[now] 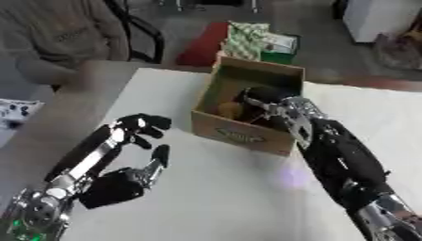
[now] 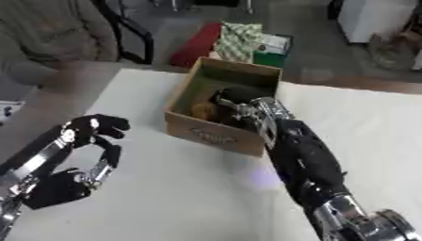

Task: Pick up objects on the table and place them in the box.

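An open cardboard box (image 1: 247,136) stands on the white table (image 1: 223,197) near its far edge. My right hand (image 1: 290,112) reaches over the box's near right corner into it, fingers curled inside the box. Something brownish-yellow (image 2: 203,110) lies on the box floor; the rest of the contents are too dark to make out. My left hand (image 1: 124,181) is held above the table at the left, well clear of the box, fingers relaxed and half bent, holding nothing.
The table's left edge runs beside a brown surface (image 1: 58,122). Behind the box, on the floor, sit a red and green-patterned bundle (image 1: 243,40) and a black chair (image 1: 136,33). A seated person (image 1: 58,28) is at the far left.
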Controlling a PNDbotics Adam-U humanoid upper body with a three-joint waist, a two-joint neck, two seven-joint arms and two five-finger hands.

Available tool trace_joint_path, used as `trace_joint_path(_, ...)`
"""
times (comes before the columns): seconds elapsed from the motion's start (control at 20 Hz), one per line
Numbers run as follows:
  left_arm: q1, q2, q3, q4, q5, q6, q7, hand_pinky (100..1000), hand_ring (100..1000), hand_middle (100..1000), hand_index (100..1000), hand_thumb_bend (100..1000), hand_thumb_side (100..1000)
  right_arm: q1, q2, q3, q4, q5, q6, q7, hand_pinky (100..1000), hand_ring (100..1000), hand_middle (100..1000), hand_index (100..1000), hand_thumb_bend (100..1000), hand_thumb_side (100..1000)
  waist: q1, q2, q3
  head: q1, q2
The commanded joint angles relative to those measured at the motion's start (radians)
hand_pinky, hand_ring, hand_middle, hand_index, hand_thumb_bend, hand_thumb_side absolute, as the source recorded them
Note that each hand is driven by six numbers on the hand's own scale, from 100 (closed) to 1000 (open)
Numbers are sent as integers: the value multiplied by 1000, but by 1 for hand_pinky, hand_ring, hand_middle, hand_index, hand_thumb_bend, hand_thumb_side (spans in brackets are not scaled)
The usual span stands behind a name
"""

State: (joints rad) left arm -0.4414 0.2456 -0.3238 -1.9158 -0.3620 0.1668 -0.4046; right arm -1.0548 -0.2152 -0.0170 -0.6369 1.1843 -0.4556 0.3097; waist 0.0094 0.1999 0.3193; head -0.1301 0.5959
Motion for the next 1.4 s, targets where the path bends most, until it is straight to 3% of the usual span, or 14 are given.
trace_joint_path(0.05,-16,3,1,-20,1,-1,-4,722,800,782,883,100,554,10,15,8,16,9,-2,25,775,772,800,892,100,623,3,-5,-2,3,-12)
trace_joint_path(0.15,-16,4,0,-20,1,-1,-4,722,800,783,883,100,555,2,8,7,6,0,-2,53,831,831,850,920,100,726,2,-5,-4,5,-12)
trace_joint_path(0.2,-16,4,0,-20,1,-1,-4,722,800,783,883,100,555,-2,3,6,-2,-7,-3,66,831,831,850,920,100,726,2,-5,-5,6,-13)
trace_joint_path(0.25,-15,5,0,-20,1,-1,-5,722,800,783,883,100,555,-9,-4,6,-12,-14,-5,79,887,892,892,941,100,810,1,-5,-6,6,-12)
trace_joint_path(0.45,-15,8,-1,-19,0,-1,-6,723,800,783,884,100,556,-35,-38,2,-60,-44,-10,123,945,944,936,968,100,864,-1,-7,-14,7,-12)
trace_joint_path(1.2,-6,22,0,-13,-5,-3,-2,723,801,783,884,100,562,-81,-148,-32,-169,-223,50,100,946,946,950,974,100,786,-15,-14,-47,14,-7)
trace_joint_path(1.4,-1,25,4,-12,-8,-4,3,722,801,783,884,100,564,-72,-179,-32,-203,-280,50,88,934,934,941,971,100,729,-18,-15,-59,20,-6)
